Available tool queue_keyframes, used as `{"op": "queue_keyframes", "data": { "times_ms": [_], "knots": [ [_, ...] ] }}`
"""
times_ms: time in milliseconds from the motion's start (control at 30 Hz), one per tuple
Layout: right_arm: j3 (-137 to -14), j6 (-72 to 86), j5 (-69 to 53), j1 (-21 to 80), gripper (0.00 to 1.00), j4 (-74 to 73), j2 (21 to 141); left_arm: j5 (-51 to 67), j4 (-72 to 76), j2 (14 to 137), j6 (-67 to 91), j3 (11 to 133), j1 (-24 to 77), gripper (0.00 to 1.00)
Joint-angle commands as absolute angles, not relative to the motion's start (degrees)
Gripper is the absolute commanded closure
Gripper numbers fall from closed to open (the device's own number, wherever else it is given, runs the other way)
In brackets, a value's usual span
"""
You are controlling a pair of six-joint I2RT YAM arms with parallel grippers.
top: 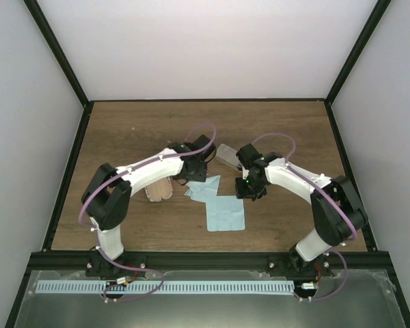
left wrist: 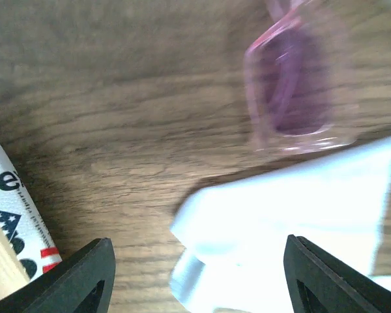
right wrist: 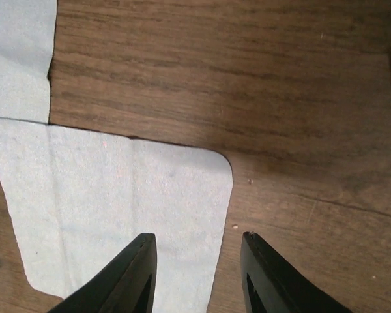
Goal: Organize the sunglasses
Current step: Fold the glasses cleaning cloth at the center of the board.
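The sunglasses [left wrist: 292, 91], a pair with a pink frame and purple-pink lenses, lie blurred on the wood at the upper right of the left wrist view. My left gripper [left wrist: 197, 242] hangs open above the near corner of a light blue cloth [left wrist: 293, 215], short of the sunglasses, with nothing between its fingers. In the top view the left gripper [top: 195, 171] hides them. My right gripper [right wrist: 199, 236] is open over the rounded corner of another light blue cloth [right wrist: 117, 202] and holds nothing. I see no other pair.
A beige case [top: 159, 189] lies beside the left gripper, and its printed edge [left wrist: 16, 222] shows in the left wrist view. A clear grey case [top: 227, 154] sits behind the right gripper [top: 250, 188]. Two blue cloths [top: 225, 213] [top: 203, 188] lie between the arms.
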State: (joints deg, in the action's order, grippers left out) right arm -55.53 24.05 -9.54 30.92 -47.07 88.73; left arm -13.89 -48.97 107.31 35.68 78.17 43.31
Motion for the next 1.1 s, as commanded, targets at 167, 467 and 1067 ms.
{"op": "queue_keyframes", "data": {
  "times_ms": [167,467,1067],
  "knots": [
    [-59.47,22.98,-15.3,30.67,0.76,-43.7,91.68,-2.68,-42.76,105.44,37.16,78.79,45.67,0.35],
    [-51.53,23.46,-21.61,30.58,0.8,-39.15,92.97,2.2,-36.21,114.58,35.53,75.23,44.95,0.39],
    [-48.82,22.55,-19.22,28.65,0.8,-38.47,93.0,-4.6,-37.12,109.82,33.61,63.42,38.61,0.38]
  ]
}}
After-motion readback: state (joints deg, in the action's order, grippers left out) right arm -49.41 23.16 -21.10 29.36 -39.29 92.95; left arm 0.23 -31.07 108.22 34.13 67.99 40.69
